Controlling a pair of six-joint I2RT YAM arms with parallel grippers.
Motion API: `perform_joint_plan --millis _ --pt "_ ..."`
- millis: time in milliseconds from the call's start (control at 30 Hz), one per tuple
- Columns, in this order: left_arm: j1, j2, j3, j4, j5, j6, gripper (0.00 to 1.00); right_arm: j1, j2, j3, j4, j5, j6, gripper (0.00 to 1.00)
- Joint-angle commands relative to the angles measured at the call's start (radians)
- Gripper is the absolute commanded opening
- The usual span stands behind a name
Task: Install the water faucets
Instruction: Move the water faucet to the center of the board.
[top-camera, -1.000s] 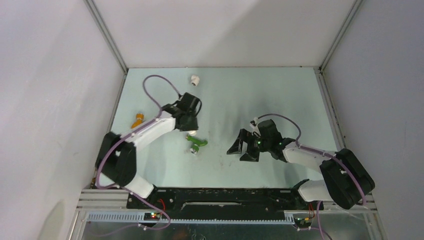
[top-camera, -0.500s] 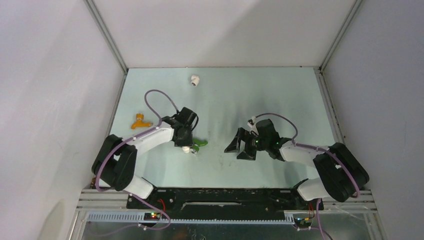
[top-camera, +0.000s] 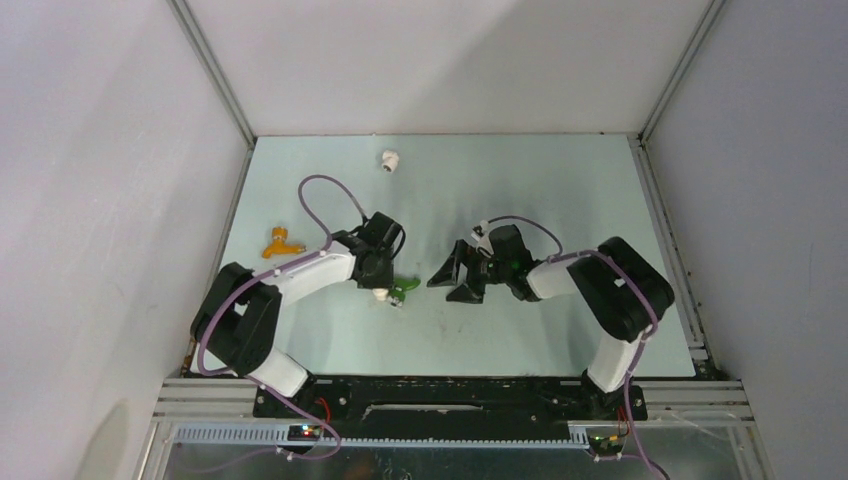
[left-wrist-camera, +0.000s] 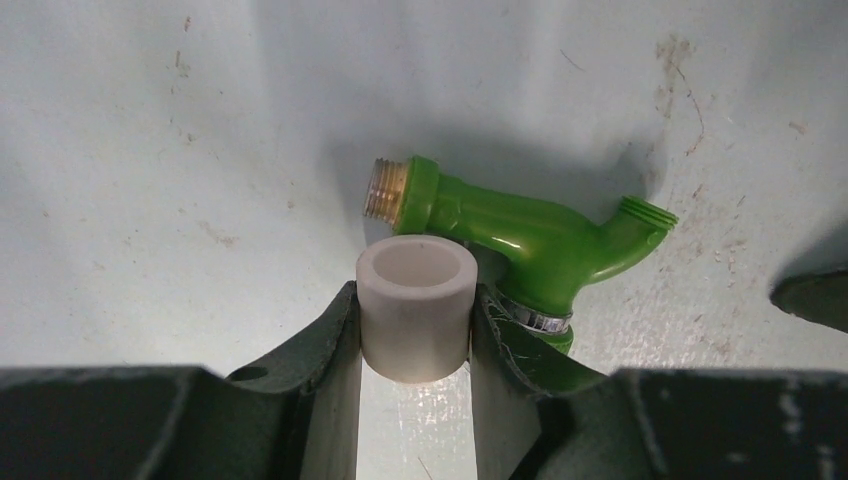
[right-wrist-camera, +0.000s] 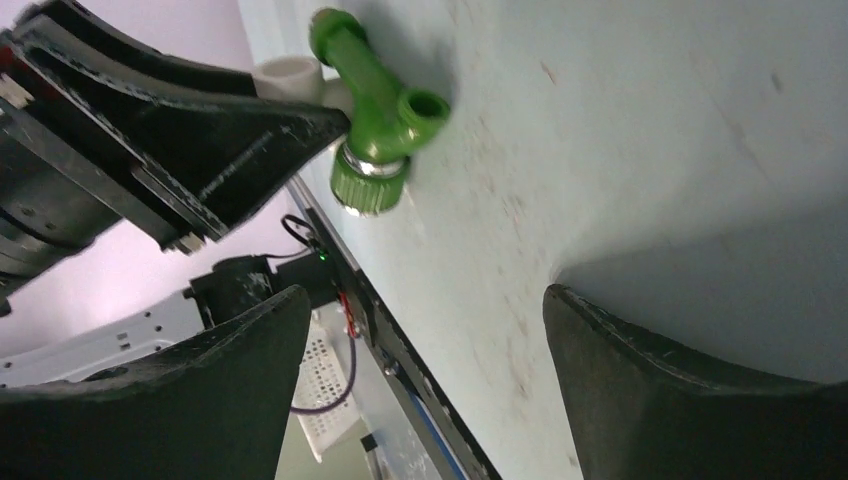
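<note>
Plainly, everything hinges on the green faucet (left-wrist-camera: 520, 235), so take it as the landmark. Well to its left and a little farther from the arm bases, the orange faucet (top-camera: 277, 242) lies alone on the table (top-camera: 560, 190), with the left forearm close beside it. Just left of the green faucet sits the left gripper (top-camera: 381, 287), its fingers (left-wrist-camera: 325, 350) clamped on a short white fitting (left-wrist-camera: 415, 320) whose open mouth faces up at the wrist camera. The green faucet lies flat on the table right behind that fitting, touching it or nearly so (the wrist view cannot settle which). Its long axis runs crosswise to the left fingers, and its brass threaded end passes beside the fitting's mouth rather than pointing into it. A second white fitting (top-camera: 390, 160) rests far beyond the green faucet, near the back edge. Just right of the green faucet, the right gripper (top-camera: 447, 285) faces it with its fingers (right-wrist-camera: 200, 400) spread wide and nothing between them. The spout and knurled cap are the parts turned toward it.

The left arm reaches out low, its wrist tipped down over the fitting. The right arm is folded inward across the table, forearm low. As I judge it, the right gripper is the free one for the faucet body, which would need turning before thread meets mouth.
</note>
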Motion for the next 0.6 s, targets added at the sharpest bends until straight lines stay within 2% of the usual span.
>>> perform_joint_plan --millis 0,233,400,567 --pt "0.026 -0.016 -0.026 0.031 -0.029 0.022 0.0 0.01 0.122 0.079 0.104 0.003 0.055 0.88" --pt "0.027 0.012 0.01 0.063 0.02 0.031 0.0 0.038 0.275 0.177 0.221 0.002 0.187 0.81" --pt "0.025 0.02 -0.002 0.104 0.086 0.013 0.0 0.054 0.325 0.202 0.264 0.023 0.239 0.74" --pt "0.018 0.015 -0.037 0.156 0.134 -0.013 0.0 0.067 0.368 0.202 0.381 0.036 0.292 0.7"
